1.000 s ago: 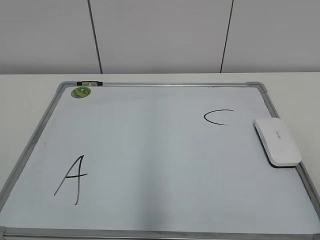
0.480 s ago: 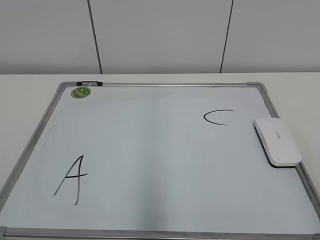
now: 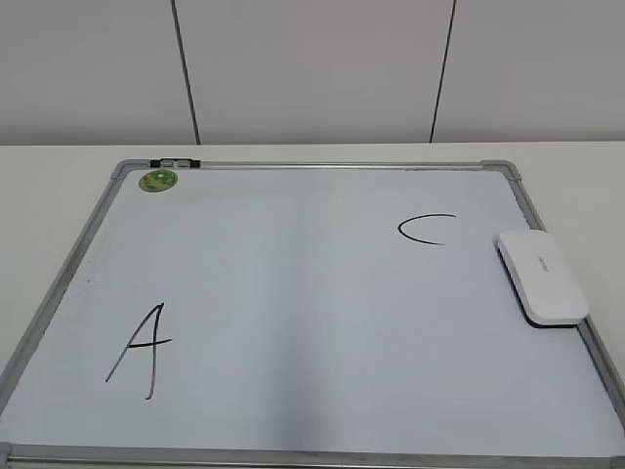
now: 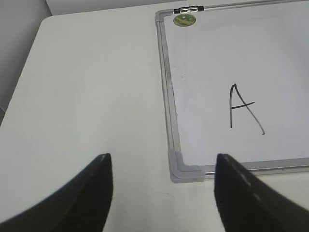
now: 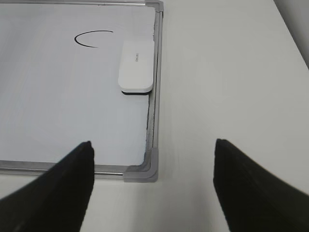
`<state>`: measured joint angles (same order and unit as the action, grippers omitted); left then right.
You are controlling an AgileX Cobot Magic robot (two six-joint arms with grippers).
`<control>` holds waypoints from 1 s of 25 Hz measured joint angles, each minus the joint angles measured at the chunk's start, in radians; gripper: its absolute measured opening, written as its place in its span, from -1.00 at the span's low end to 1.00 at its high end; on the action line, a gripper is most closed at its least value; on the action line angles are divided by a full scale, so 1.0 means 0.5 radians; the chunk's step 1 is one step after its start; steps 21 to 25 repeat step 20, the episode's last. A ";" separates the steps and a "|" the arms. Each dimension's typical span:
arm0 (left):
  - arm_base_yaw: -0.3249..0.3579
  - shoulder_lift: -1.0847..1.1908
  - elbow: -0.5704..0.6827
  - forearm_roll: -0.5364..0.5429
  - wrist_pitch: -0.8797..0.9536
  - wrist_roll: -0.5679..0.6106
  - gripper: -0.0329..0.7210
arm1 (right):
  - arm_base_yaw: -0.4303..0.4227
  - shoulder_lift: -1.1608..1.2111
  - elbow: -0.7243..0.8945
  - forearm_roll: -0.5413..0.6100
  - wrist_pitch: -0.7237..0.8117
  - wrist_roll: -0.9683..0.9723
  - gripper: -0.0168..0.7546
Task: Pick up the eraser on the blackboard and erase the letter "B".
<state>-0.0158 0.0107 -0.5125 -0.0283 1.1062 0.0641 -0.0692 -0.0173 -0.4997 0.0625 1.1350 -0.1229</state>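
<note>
A blackboard (image 3: 293, 293) with a pale glossy surface and silver-grey frame lies flat on a white table (image 3: 59, 161). The white eraser (image 3: 542, 276) rests at the board's right edge, just right of a curved letter C (image 3: 426, 230). A slanted letter A (image 3: 140, 349) sits near the lower left, and a round green magnet (image 3: 158, 180) at the top left corner. No letter B shows. The left gripper (image 4: 161, 193) hovers above the table by the board's near left corner, fingers spread wide. The right gripper (image 5: 152, 188) hovers over the near right corner, fingers likewise apart, holding nothing.
</note>
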 joint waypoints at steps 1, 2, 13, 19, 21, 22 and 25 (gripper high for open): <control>0.000 0.000 0.000 0.000 0.000 0.000 0.36 | 0.000 0.000 0.000 0.000 0.000 0.000 0.58; 0.000 0.000 0.000 0.000 0.000 0.000 0.36 | 0.000 0.000 0.000 0.000 0.000 0.000 0.58; 0.000 0.000 0.000 0.000 0.000 0.000 0.35 | 0.000 0.000 0.000 0.000 0.000 0.000 0.58; 0.000 0.000 0.000 0.000 0.000 0.000 0.29 | 0.000 0.000 0.000 0.000 0.000 0.000 0.58; 0.000 0.000 0.000 0.000 0.000 0.000 0.28 | 0.000 0.000 0.000 0.000 0.000 0.000 0.58; 0.000 0.000 0.000 0.000 0.000 0.000 0.28 | 0.000 0.000 0.000 0.000 0.000 0.000 0.58; 0.000 0.000 0.000 0.000 0.000 0.000 0.28 | 0.000 0.000 0.000 0.000 0.000 0.000 0.58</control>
